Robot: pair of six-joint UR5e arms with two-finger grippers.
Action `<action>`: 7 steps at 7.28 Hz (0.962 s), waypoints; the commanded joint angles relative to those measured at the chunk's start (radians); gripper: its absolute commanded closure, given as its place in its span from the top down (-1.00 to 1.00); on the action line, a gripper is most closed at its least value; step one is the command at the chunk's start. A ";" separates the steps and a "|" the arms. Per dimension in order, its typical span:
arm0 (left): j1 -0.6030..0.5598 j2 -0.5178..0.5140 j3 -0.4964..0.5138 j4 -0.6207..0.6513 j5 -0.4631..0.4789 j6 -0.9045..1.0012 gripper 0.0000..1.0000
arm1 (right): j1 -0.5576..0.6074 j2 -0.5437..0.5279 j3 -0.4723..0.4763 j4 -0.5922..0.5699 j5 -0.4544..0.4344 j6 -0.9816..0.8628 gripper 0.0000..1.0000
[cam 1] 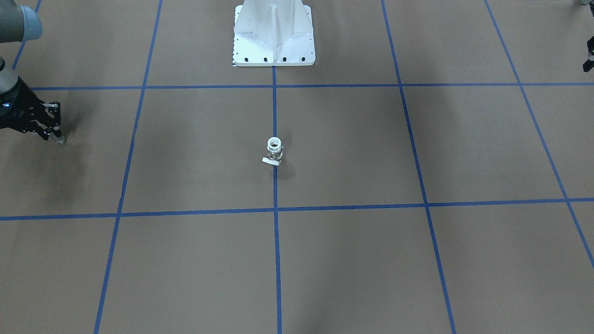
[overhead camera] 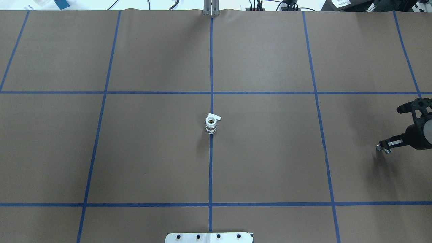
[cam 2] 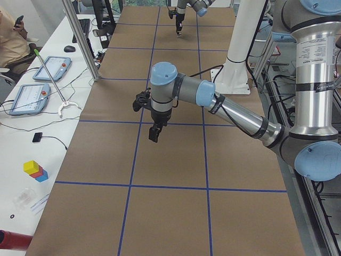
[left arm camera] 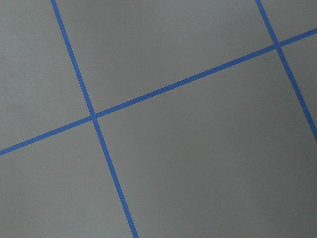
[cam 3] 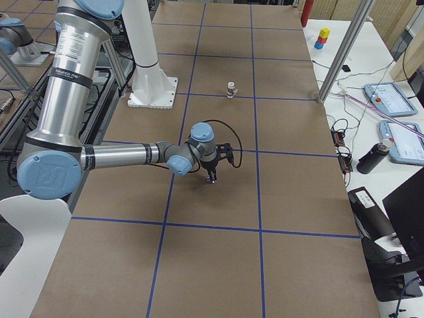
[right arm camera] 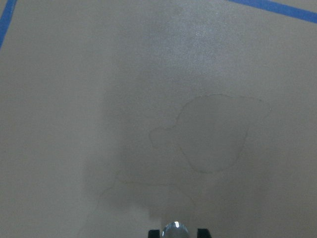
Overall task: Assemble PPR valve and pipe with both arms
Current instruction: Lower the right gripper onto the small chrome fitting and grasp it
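Standing upright on the centre tape line (overhead camera: 211, 162), the PPR valve (cam 1: 274, 150) is well apart from the right gripper (overhead camera: 384, 149), which pinches the pipe (right arm camera: 175, 229), while I cannot tell how wide the left gripper (cam 2: 154, 133) is.

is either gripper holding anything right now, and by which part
The right gripper holds the pipe, pinched between its fingers; which part of it is gripped cannot be told. Nothing shows in the left gripper.
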State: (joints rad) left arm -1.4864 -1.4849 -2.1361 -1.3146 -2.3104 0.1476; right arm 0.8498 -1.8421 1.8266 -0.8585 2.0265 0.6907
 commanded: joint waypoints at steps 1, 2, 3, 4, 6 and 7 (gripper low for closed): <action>0.000 0.000 0.021 0.000 0.000 0.004 1.00 | 0.065 0.023 0.043 -0.013 0.084 0.003 -1.00; -0.002 0.003 0.051 0.000 0.002 0.004 1.00 | 0.096 0.058 0.046 -0.033 0.131 0.003 -1.00; -0.005 0.003 0.091 0.000 0.005 0.006 1.00 | 0.106 0.091 0.045 -0.046 0.142 0.003 -1.00; -0.021 0.002 0.119 0.000 0.005 0.006 1.00 | 0.112 0.159 0.059 -0.126 0.150 0.004 -1.00; -0.162 0.032 0.227 -0.086 0.000 0.146 1.00 | 0.112 0.257 0.193 -0.377 0.152 0.065 -1.00; -0.220 0.041 0.258 -0.087 -0.001 0.230 1.00 | 0.112 0.346 0.224 -0.443 0.153 0.208 -1.00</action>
State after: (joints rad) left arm -1.6270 -1.4602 -1.9291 -1.3836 -2.3090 0.2739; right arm 0.9612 -1.5921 1.9915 -1.1871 2.1771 0.7664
